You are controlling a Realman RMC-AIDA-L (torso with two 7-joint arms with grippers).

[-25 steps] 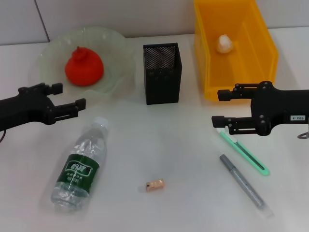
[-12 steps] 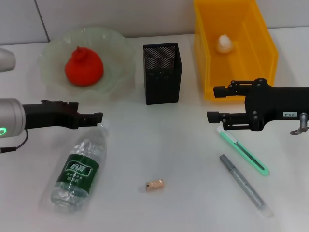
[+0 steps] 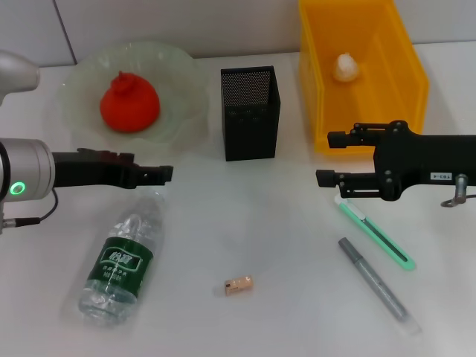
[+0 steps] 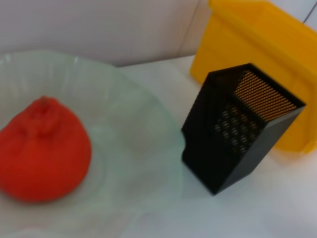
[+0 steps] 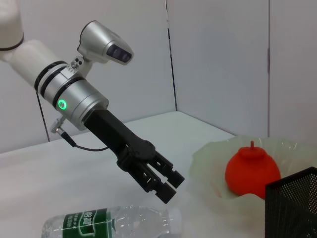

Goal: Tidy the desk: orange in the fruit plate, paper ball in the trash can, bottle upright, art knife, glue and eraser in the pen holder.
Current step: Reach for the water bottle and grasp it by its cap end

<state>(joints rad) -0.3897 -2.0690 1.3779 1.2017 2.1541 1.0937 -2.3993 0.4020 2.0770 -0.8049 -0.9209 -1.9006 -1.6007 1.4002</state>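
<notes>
The bottle [image 3: 123, 256] lies on its side at the near left of the worktop [image 3: 245, 223]. The left end effector [image 3: 160, 173] hovers just above its cap, fingers wide apart, holding nothing. The right end effector [image 3: 327, 158] is open beside the trash can [image 3: 357, 74].
</notes>
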